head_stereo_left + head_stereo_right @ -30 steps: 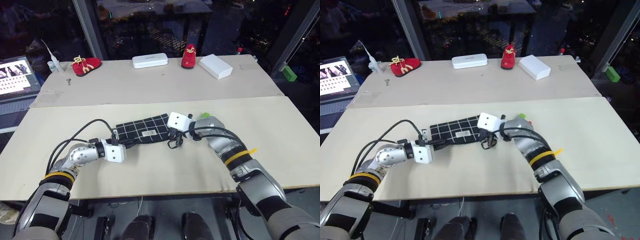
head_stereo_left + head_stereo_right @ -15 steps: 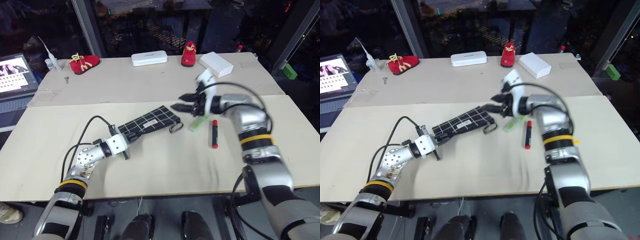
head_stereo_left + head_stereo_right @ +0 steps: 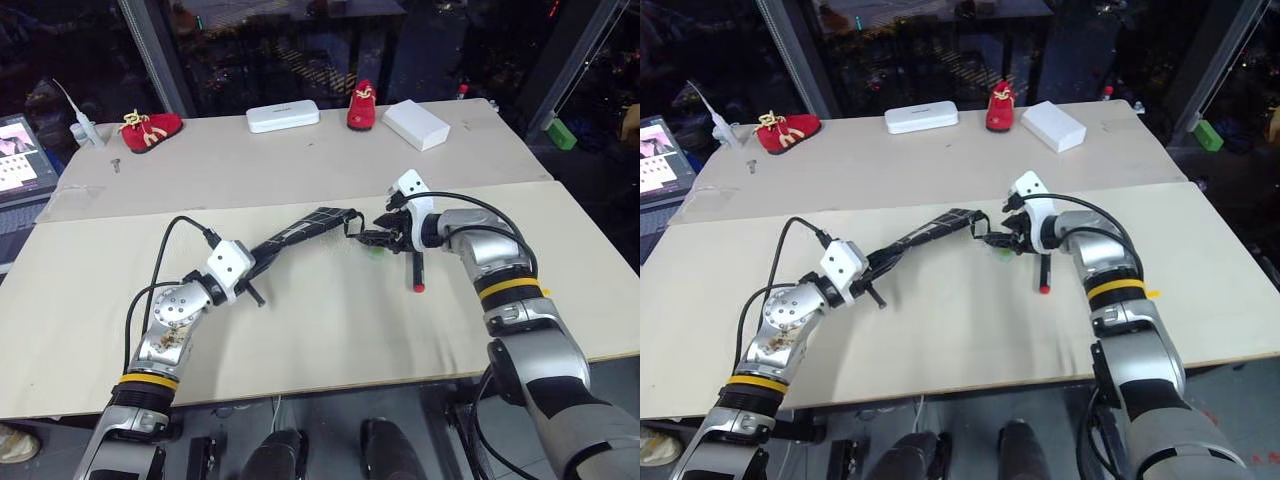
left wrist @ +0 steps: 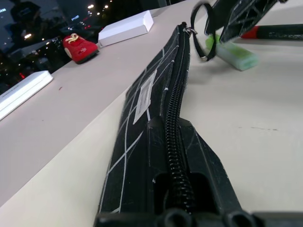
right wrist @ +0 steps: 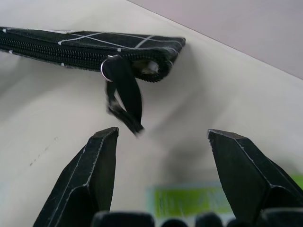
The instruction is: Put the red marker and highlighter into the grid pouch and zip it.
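The grid pouch (image 3: 305,228) is lifted off the near table and tipped on edge, zipper side up. My left gripper (image 3: 255,277) is shut on its left end. The zipper's black loop pull (image 5: 123,92) hangs free at the pouch's right end. My right gripper (image 3: 368,238) hovers open just right of that pull, nothing between its fingers (image 5: 99,165). The light-green highlighter (image 3: 376,249) lies on the table right under this gripper. The red marker (image 3: 416,270) lies a little further right, beside the right forearm.
On the far table stand two red shoes (image 3: 150,128) (image 3: 364,108), a white case (image 3: 283,116) and a white box (image 3: 416,123). A green block (image 3: 558,132) sits beyond the right edge, a laptop (image 3: 20,165) at the far left.
My right gripper opened and came off the zipper's loop pull, shifting right and up. My left gripper rolled and raised the pouch onto its edge. The camera has shifted too.
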